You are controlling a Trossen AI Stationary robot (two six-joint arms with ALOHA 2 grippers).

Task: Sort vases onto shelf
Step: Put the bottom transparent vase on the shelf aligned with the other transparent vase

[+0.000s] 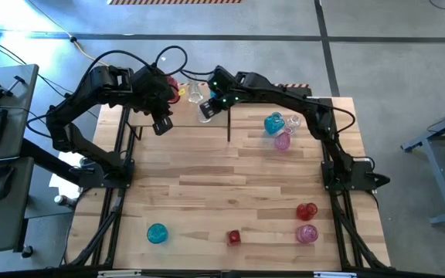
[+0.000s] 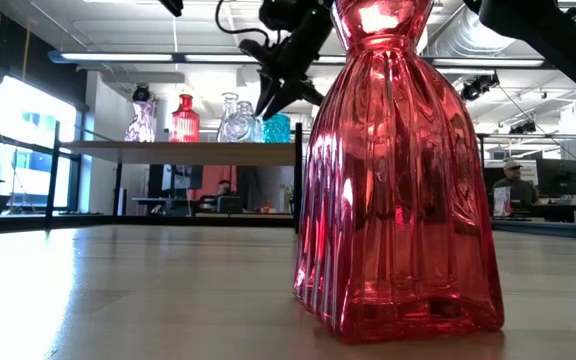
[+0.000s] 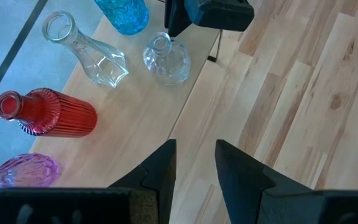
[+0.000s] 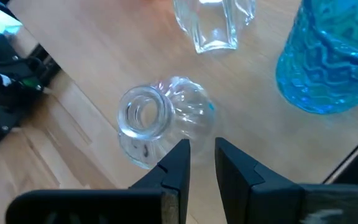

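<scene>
The shelf [image 3: 138, 118] stands at the table's far edge and carries a pink vase [image 3: 17, 171], a red vase [image 3: 45, 112], an angular clear vase [image 3: 86, 53], a round clear vase [image 3: 166, 59] and a teal-blue vase [image 3: 123, 12]. My right gripper [image 4: 201, 155] hovers just above the round clear vase [image 4: 157, 121], its fingers a narrow gap apart and holding nothing. My left gripper [image 3: 194, 158] hangs over the shelf's near edge [image 1: 161, 123], narrowly open and empty. More vases stand on the tabletop: a teal one [image 1: 273, 123], a clear one [image 1: 292, 120] and a pink one [image 1: 282, 140].
Near the table's front edge stand a teal vase [image 1: 157, 232], a small red vase [image 1: 233, 237], a red vase [image 1: 306, 210] and a pink vase [image 1: 306, 233]. The red one fills the low view [image 2: 398, 170]. A black shelf leg [image 1: 229, 123] stands beside my right gripper.
</scene>
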